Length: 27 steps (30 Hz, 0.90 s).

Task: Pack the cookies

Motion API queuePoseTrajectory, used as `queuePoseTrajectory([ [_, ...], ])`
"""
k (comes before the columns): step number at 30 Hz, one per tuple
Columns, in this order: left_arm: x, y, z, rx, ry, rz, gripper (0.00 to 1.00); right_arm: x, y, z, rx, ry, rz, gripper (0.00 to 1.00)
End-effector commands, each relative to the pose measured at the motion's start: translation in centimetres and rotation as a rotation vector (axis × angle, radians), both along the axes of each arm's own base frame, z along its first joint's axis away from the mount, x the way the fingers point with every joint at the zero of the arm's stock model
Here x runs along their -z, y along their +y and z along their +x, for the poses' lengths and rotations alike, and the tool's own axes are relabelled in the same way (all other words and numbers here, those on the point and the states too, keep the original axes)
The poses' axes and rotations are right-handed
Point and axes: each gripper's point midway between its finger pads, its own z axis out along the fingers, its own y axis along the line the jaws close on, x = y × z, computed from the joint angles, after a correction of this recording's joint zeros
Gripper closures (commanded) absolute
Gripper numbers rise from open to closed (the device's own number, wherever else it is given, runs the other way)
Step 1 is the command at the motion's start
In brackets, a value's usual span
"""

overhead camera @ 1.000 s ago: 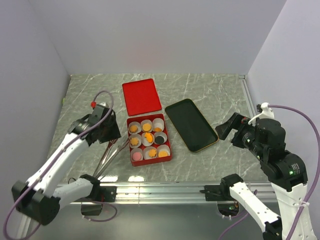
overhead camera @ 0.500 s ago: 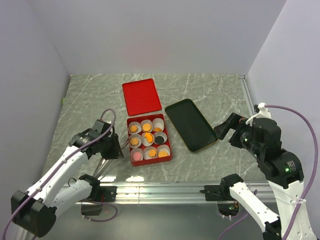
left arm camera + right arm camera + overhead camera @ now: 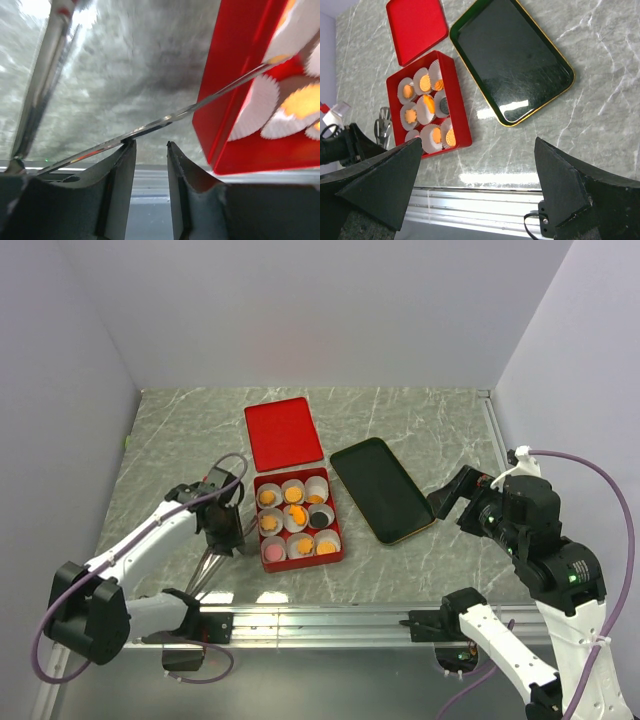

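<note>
We see the cookies [image 3: 295, 495] sitting in white paper cups [image 3: 255, 107] inside the open red box [image 3: 300, 562] at centre frame. Its lid [image 3: 283, 432] lies just above and a black tray [image 3: 382, 490] to the right. Metal tongs [image 3: 208, 568] lie on the marble tabletop [image 3: 420, 420] left of the box, in the way of the left fingers [image 3: 122, 165], which are narrowly parted and grip nothing. The right fingers [image 3: 380, 185] gape wide and empty at far right.

Marbled grey counter [image 3: 420, 420], smooth with a soft sheen; glossy black tray [image 3: 380, 485]; polished metal tongs [image 3: 165, 119]; crimped white paper cups [image 3: 252, 107]; matt orange cookies [image 3: 294, 496]; smooth red box [image 3: 300, 558].
</note>
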Motion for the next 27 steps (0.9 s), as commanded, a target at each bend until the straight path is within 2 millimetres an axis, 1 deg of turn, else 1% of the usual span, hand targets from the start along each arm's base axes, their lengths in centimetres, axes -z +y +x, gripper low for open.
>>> queuePoseTrajectory([
  [1, -1.3, 0.6, 2.8, -0.048, -0.069, 0.062, 0.62, -1.6, -0.1, 0.2, 0.017, -0.055, 0.020, 0.00],
  [2, -1.7, 0.6, 3.4, -0.048, -0.083, 0.072, 0.62, -1.5, -0.2, 0.1, 0.017, -0.052, 0.021, 0.00],
  [3, -1.6, 0.8, 3.7, -0.046, -0.081, 0.086, 0.62, -1.6, -0.3, -0.1, 0.020, -0.057, 0.021, 0.00],
  [7, -0.4, 1.3, 5.3, -0.034, -0.065, 0.125, 0.63, -1.6, -0.6, -0.6, 0.030, -0.058, 0.016, 0.00],
  [9, -0.1, 2.0, 6.3, -0.056, -0.070, 0.139, 0.63, -1.8, -0.9, -0.9, 0.036, -0.063, 0.013, 0.00],
  [10, 0.3, 2.2, 6.6, -0.055, -0.051, 0.137, 0.64, -1.9, -1.1, -1.1, 0.041, -0.064, 0.010, 0.00],
  [11, 0.1, 2.3, 7.7, -0.065, -0.074, 0.129, 0.65, -1.9, -1.2, -1.2, 0.043, -0.066, 0.008, 0.00],
  [13, 0.3, 3.4, 8.8, -0.081, -0.071, 0.147, 0.64, -1.9, -1.3, -1.6, 0.046, -0.063, 0.005, 0.00],
  [14, 0.0, 3.8, 9.7, -0.089, -0.085, 0.147, 0.64, -1.9, -1.4, -1.7, 0.047, -0.065, 0.004, 0.00],
  [15, 0.4, 4.7, 10.3, -0.101, -0.070, 0.154, 0.65, -2.0, -1.5, -1.9, 0.048, -0.067, 0.003, 0.00],
  [16, 0.4, 5.0, 10.8, -0.108, -0.066, 0.153, 0.66, -1.8, -1.6, -2.0, 0.048, -0.062, -0.001, 0.00],
  [17, -0.2, 5.2, 11.7, -0.118, -0.080, 0.149, 0.68, -1.8, -1.6, -2.1, 0.048, -0.062, -0.001, 0.00],
  [18, -0.3, 5.6, 12.2, -0.126, -0.075, 0.153, 0.69, -1.7, -1.7, -2.3, 0.047, -0.059, -0.003, 0.00],
  [19, -0.7, 5.4, 12.8, -0.126, -0.085, 0.143, 0.69, -1.7, -1.7, -2.4, 0.044, -0.060, -0.002, 0.00],
  [20, -1.8, 5.1, 14.0, -0.128, -0.119, 0.127, 0.68, -1.6, -1.7, -2.5, 0.045, -0.054, -0.003, 0.00],
  [22, -2.6, 4.2, 15.2, -0.132, -0.140, 0.088, 0.66, -1.3, -1.7, -2.7, 0.043, -0.041, -0.005, 0.00],
  [23, -3.7, 3.9, 16.4, -0.138, -0.176, 0.071, 0.66, -1.2, -1.7, -2.8, 0.038, -0.037, -0.005, 0.00],
  [25, -4.0, 3.4, 17.9, -0.140, -0.197, 0.052, 0.65, -0.9, -1.7, -3.0, 0.035, -0.023, -0.011, 0.00],
  [26, -4.9, 3.1, 19.0, -0.140, -0.224, 0.042, 0.65, -1.1, -1.8, -3.1, 0.038, -0.023, -0.013, 0.00],
  [27, -5.0, 3.0, 19.7, -0.139, -0.230, 0.041, 0.65, -1.1, -1.8, -3.1, 0.039, -0.018, -0.016, 0.00],
])
